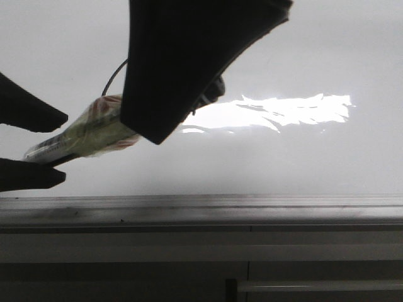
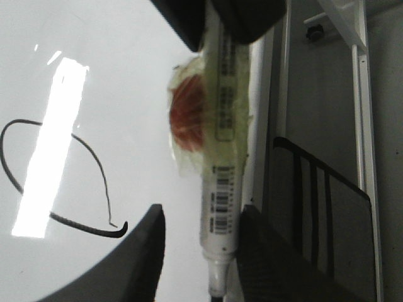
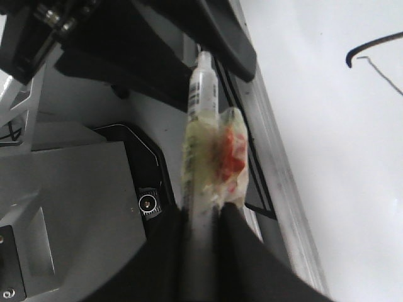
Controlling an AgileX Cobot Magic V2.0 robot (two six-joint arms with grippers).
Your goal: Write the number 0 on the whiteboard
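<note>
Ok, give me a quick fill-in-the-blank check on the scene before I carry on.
1. The right hand is shut on the ___.
2. The left hand has its jaws ___ on either side of the marker.
3. The number 0 on the whiteboard is drawn in ___.
Missing words: marker; open; black.

Taking the whiteboard (image 1: 315, 157) as landmark: its frame strip (image 1: 252, 211) runs along the board's near edge, and the number 0 (image 2: 56, 176) sits on the board's surface toward its left part, mostly hidden behind the right gripper (image 1: 151, 135) in the front view. The marker (image 1: 82, 135) lies tilted above the board's left portion, one end between the left gripper's (image 1: 63, 148) fingers at the far left and the other in the right gripper.
</note>
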